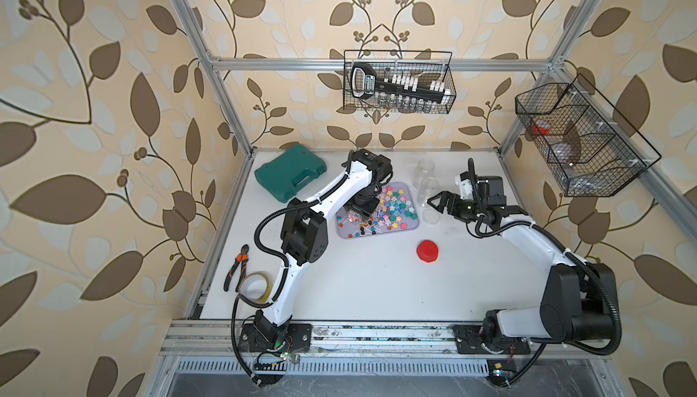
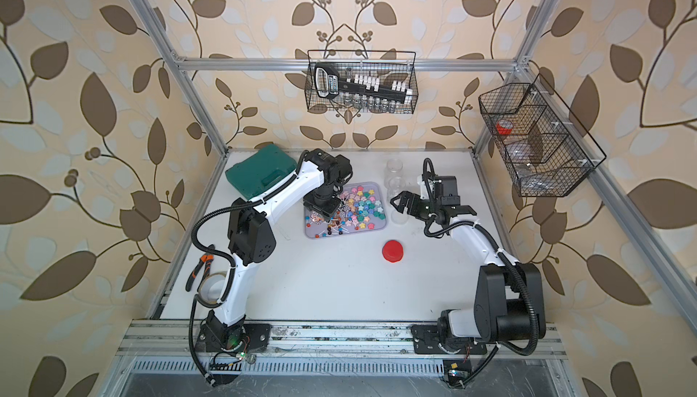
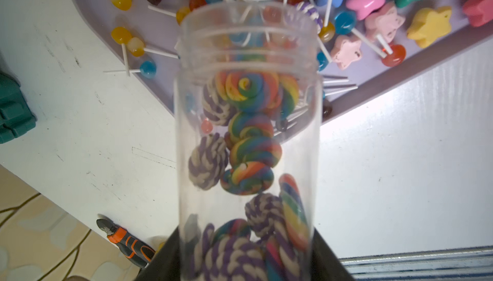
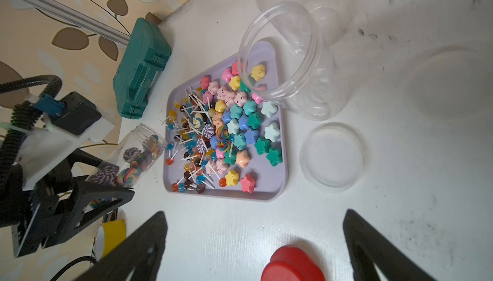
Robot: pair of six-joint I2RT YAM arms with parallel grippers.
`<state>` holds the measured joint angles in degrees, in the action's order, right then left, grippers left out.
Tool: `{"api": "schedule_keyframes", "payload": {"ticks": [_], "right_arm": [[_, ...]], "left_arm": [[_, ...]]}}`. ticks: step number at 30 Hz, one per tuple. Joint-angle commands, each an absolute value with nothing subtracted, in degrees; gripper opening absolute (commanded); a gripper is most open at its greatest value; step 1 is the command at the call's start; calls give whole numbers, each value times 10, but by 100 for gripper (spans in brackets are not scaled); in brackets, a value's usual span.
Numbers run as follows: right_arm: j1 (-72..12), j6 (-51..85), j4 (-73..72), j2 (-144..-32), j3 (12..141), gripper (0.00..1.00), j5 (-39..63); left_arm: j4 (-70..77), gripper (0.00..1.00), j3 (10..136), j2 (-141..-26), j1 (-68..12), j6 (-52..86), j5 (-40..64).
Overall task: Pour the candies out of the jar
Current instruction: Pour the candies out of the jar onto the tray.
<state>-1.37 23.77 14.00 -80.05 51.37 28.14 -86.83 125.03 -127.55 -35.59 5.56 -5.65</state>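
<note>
Now: mid-pour, jar only part emptied.
Left pincer (image 3: 246,239): clamped on the base end of the slim clear jar (image 3: 248,143), which it holds tipped mouth-down so the contents slide onto the tray (image 4: 226,195) and not the desk (image 1: 377,282).
Jar spot: off the desk, lid off, mouth over the tray's edge and just above the pile.
Candies in jar (image 3: 250,122): rainbow and purple-white swirl lollipops, some bunched at the neck, more at the base. My guess is the sticks are snagging, so they hang there.
Candies out (image 4: 221,133): ball lollipops, a few swirls and star-flower pieces spread across the tray.
Tray: lilac, flat on the desk between the arms. The raised rim looks right for stopping round pieces rolling off.
Right pincer (image 1: 433,206): jaws spread wide, nothing in them, low over the desk to the right of the tray, clear of the pour.
Red lid (image 1: 427,251): on the desk in front of the tray, likely parked out of the way.
Nearby: empty wide jar (image 4: 293,60) and clear lid (image 4: 332,157) just beside the tray.
Left edge: green case (image 1: 290,178), pliers (image 1: 237,267) and tape roll (image 1: 254,287), not involved.
Next guess: a steeper tilt or a shake to free the neck.
Risk: the clump drops at once and bounces over the rim.
</note>
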Motion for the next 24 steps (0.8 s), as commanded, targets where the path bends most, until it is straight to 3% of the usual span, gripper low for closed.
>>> {"api": "schedule_keyframes", "payload": {"ticks": [1,18,24], "right_arm": [[-14,231,132,-809,503,99,291],[-13,227,131,-819,507,99,306],[-14,229,124,-821,505,99,319]], "left_arm": [[-939,30,1272,-1271,-358,70,-46],[-889,31,1257,-1241,-358,76,-10],[-918,31,1247,-1243,-357,81,-68]]}}
